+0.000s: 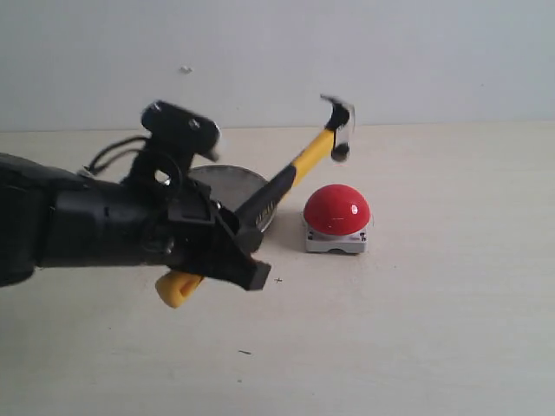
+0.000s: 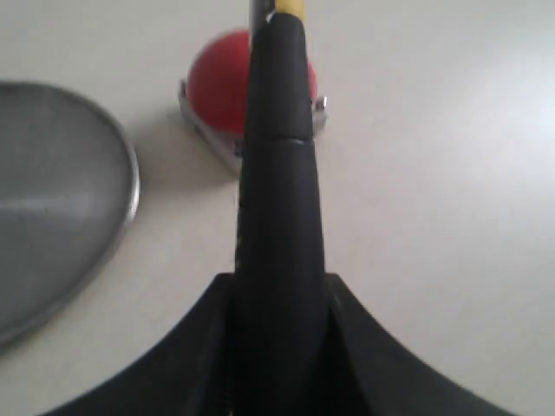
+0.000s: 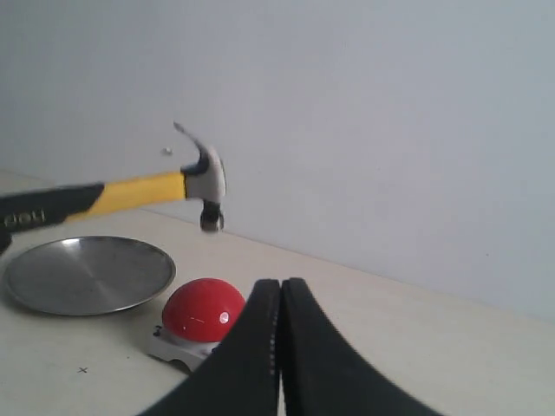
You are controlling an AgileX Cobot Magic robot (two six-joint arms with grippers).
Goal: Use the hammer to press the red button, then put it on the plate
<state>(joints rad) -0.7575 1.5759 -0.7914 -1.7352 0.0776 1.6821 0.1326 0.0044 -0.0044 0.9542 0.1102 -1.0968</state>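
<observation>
My left gripper (image 1: 227,245) is shut on the black grip of the hammer (image 1: 295,173), which slants up to the right. Its steel head (image 1: 339,124) hangs in the air above the red button (image 1: 336,211), well clear of the dome. The button stands on its grey base just right of the silver plate (image 1: 232,184), which is partly hidden behind the left arm. The left wrist view looks along the hammer handle (image 2: 277,173) with the button (image 2: 217,87) beyond it and the plate (image 2: 61,217) beside. My right gripper (image 3: 280,290) is shut and holds nothing, well away from the button (image 3: 202,312).
The pale tabletop (image 1: 416,329) stretches in front of and to the right of the button. A plain white wall (image 1: 347,52) backs the table. The bulky black left arm (image 1: 78,221) fills the left side of the exterior view.
</observation>
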